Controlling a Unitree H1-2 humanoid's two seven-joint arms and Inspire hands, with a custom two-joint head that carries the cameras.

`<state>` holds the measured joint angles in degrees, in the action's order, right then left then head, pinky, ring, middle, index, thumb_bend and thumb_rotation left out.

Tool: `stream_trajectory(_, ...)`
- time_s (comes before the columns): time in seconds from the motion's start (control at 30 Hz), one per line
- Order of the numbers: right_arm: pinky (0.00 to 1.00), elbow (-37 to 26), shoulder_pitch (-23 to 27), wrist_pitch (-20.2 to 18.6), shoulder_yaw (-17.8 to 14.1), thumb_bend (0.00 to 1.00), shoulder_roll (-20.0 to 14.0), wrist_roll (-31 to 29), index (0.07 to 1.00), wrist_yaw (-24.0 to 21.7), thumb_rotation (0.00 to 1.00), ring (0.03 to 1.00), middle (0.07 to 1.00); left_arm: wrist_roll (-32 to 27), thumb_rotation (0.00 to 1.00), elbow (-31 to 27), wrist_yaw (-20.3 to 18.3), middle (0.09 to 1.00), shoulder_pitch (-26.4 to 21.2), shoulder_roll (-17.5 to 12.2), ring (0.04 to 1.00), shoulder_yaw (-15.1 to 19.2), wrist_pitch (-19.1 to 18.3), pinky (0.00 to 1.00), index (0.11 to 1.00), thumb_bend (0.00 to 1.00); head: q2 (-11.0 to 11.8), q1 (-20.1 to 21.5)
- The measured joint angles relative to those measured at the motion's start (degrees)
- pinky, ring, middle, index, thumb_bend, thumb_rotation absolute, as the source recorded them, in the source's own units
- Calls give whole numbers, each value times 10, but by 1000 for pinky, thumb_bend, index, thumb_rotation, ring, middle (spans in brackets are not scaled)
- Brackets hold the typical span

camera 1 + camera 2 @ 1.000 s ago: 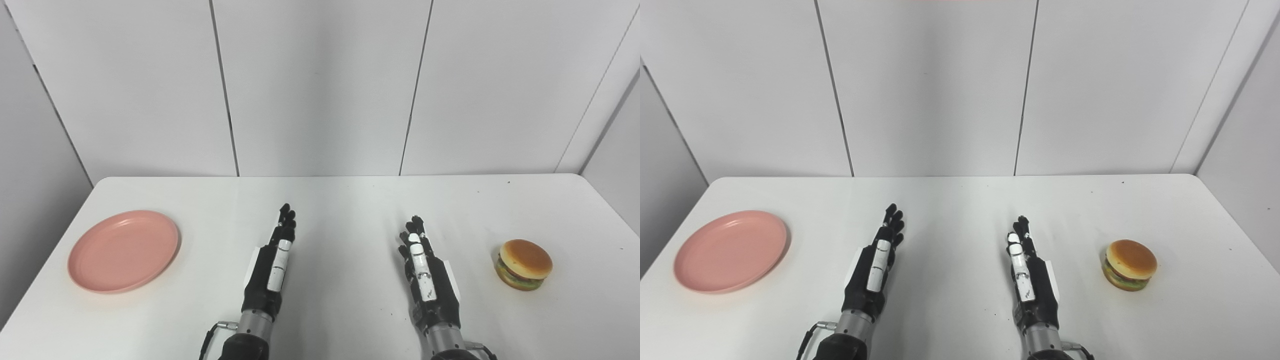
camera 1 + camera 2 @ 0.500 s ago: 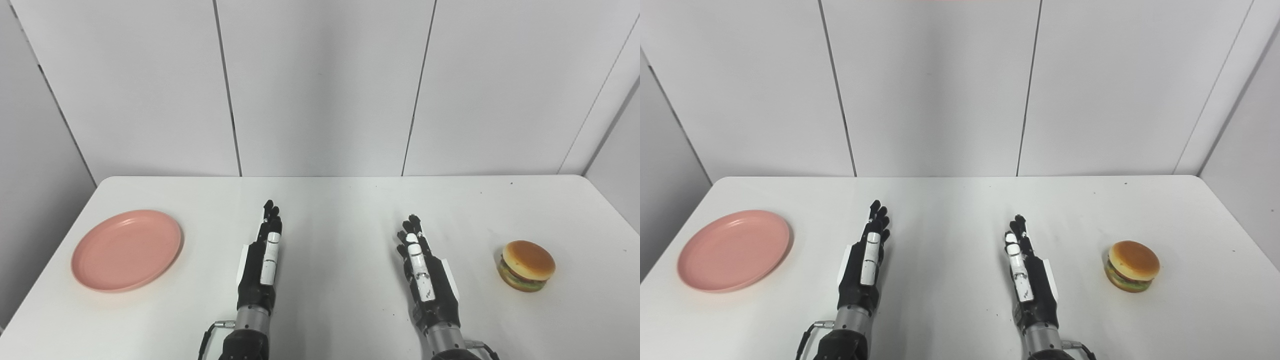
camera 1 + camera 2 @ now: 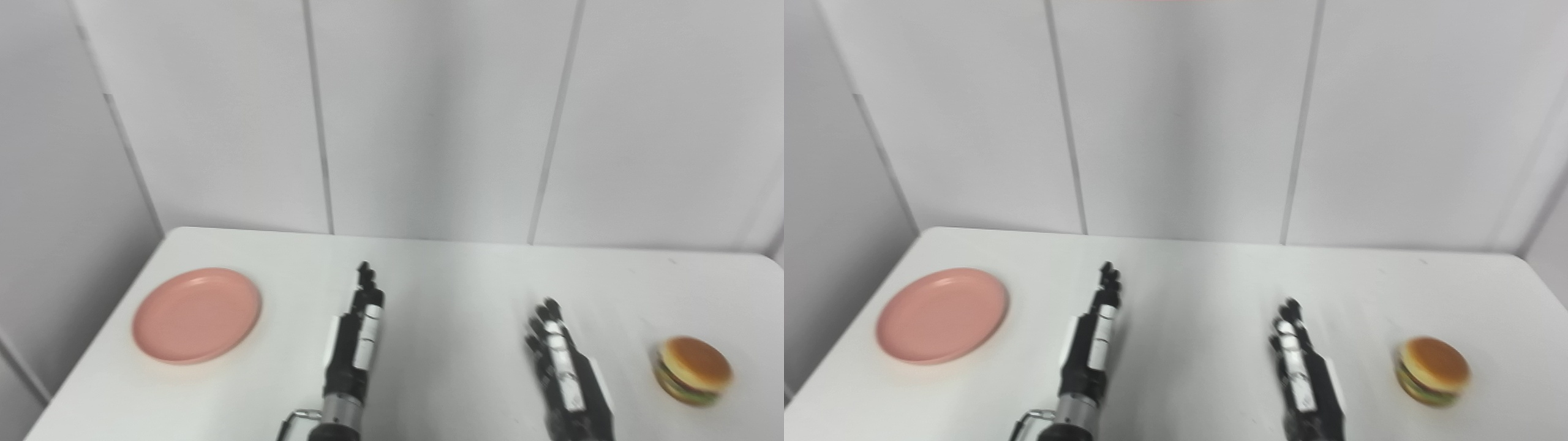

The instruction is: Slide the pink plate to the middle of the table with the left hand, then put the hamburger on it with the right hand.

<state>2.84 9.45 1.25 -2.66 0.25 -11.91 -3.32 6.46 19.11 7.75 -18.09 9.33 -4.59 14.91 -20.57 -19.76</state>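
Step in hand, judged: reach of left hand (image 3: 355, 343) toward pink plate (image 3: 197, 313); no contact yet. Left hand edge-on near table middle, fingers extended and held straight, grasping nothing. Right hand (image 3: 1304, 380) blurred, fingers extended, holding nothing, parked short of hamburger (image 3: 1434, 371).

To do well: bring left hand across to the plate's far-left rim, lay fingers flat on or just behind the rim, press lightly, drag toward the centre. Keep pressure low and even; too steep a push likely to tip the near edge or spin the plate. Keep right hand clear of the centre lane until plate stops.

Plate: round, shallow, matte salmon pink, raised rim, flat on white table (image 3: 465, 288) near left edge, well apart from both hands. Empty. Probably light plastic; should slide easily.

Hamburger: far right side, upright, tan bun, green and dark layers visible. 1 plate, 1 hamburger, nothing else on table.
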Motion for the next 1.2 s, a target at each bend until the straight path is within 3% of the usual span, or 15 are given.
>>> stream_trajectory(0.17, 1000, -1, 4, 10, 0, 493, -13, 3, 1000, -8, 953, 1000, 1000, -51, 1000, -34, -11, 1000, 8, -11, 1000, 25, -13, 1000, 997, 788, 11, -33)
stream_trajectory(0.33, 1000, -9, -1, 10, -3, 501, -18, 14, 999, -1, 913, 1000, 996, -75, 1000, -152, -21, 979, 8, -47, 998, 62, -93, 1000, 978, 793, 14, -48)
stream_trajectory(0.5, 1000, -11, -5, 10, -3, 517, -16, 18, 1000, 4, 912, 1000, 995, -88, 1000, -182, -8, 907, -13, -72, 931, 115, -142, 983, 896, 829, 15, -61)
stream_trajectory(0.6, 1000, -14, -4, 10, -4, 514, -9, 19, 999, 10, 911, 996, 996, -88, 1000, -183, 10, 837, -24, -81, 862, 145, -161, 937, 831, 819, 16, -63)
stream_trajectory(0.8, 1000, -36, -13, 9, 2, 559, -10, 36, 1000, 14, 886, 997, 1000, -113, 1000, -173, 25, 782, -57, -132, 794, 209, -161, 851, 776, 807, 13, -62)
stream_trajectory(0.93, 1000, -38, -14, 9, 1, 559, -9, 37, 1000, 15, 893, 987, 997, -127, 1000, -126, 31, 758, -65, -174, 772, 246, -153, 822, 756, 740, 11, -64)
stream_trajectory(1.2, 1000, -57, -16, 8, 2, 544, -6, 44, 1000, 20, 900, 985, 997, -160, 1000, -46, 33, 734, -66, -215, 748, 285, -122, 768, 730, 708, 4, -72)
